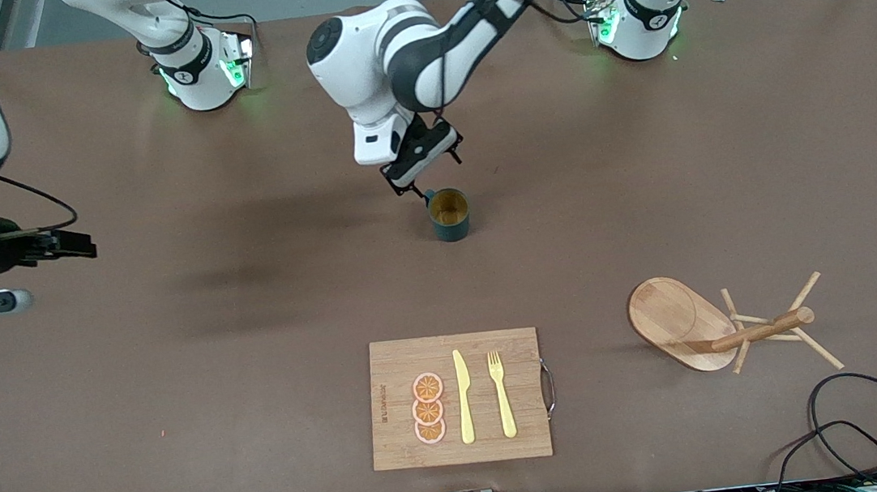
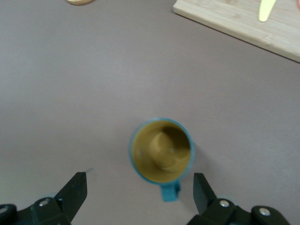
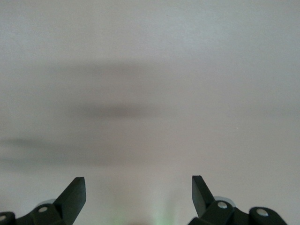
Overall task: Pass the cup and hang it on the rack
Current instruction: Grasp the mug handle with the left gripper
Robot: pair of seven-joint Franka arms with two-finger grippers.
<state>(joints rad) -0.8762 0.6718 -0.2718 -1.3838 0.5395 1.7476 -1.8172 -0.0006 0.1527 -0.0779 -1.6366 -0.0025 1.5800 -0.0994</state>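
Cup [image 1: 450, 214]: upright on the tabletop [image 1: 255, 363], mid-table, handle at about 10 o'clock in the front view.
Rack [image 1: 708, 328]: tipped on its side, toward the left arm's end.
Left gripper [image 1: 424, 168]: above the cup, fingers [image 2: 75, 190] spread, holding nothing.
Right gripper [image 3: 139, 192]: moving over bare tabletop, fingers spread.
Cutting board [image 1: 456, 399]: nearer the front camera than the cup.

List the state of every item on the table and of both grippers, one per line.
cup: upright, empty, on the table
rack: tipped on its side
left gripper: open, just above the cup's handle
right gripper: open, holding nothing, moving
cutting board: flat, carrying knife, fork, orange slices
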